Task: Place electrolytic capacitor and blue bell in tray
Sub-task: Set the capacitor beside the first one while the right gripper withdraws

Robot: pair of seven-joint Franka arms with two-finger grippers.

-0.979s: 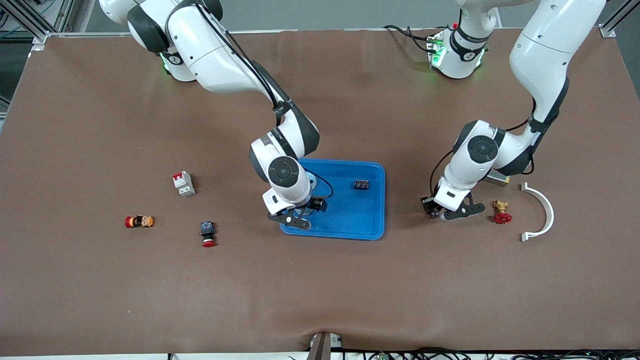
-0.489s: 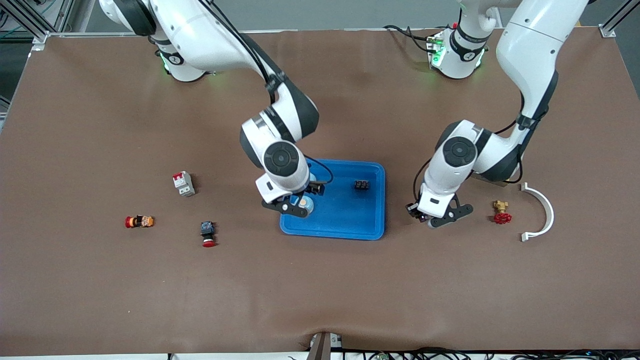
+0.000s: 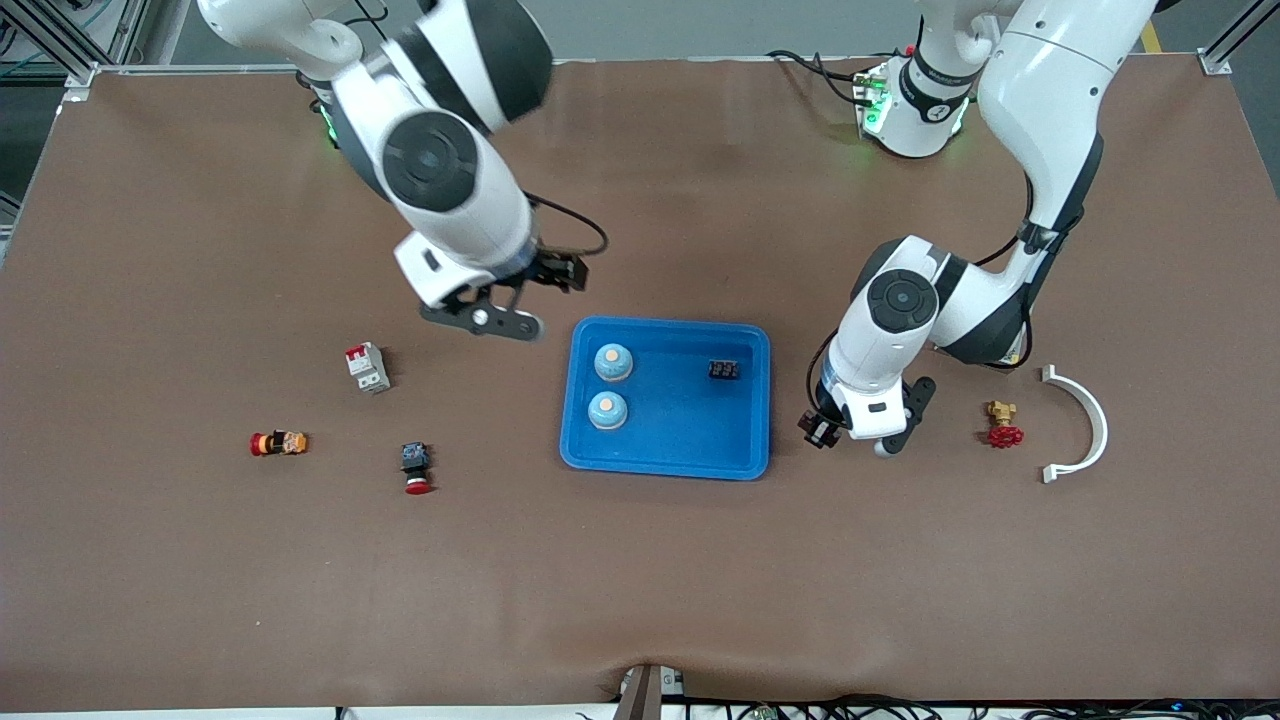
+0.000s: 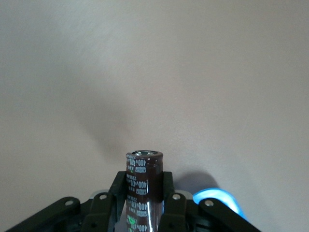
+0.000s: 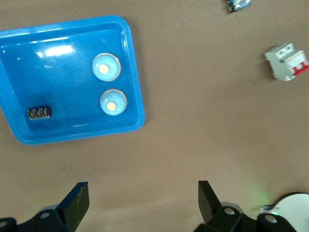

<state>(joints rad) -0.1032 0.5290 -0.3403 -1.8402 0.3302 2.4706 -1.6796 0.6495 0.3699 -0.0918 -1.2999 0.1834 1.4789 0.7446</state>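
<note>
Brown tabletop lies under both arms. Left gripper [image 4: 143,212] pinches the electrolytic capacitor [image 4: 143,186] just beside the tray [image 3: 745,400], not yet delivered. Right gripper [image 5: 140,205], spread and empty, hangs above the tabletop; two blue bells [image 3: 612,362] already sit inside.

Two white arms with black joints

We see glossy white shells on both arms, black bands at the joints and round black caps on the wrists; thin black cables loop along each wrist, the fingers [image 5: 77,203] are black with small silver screws, and green lights glow at both bases
</note>
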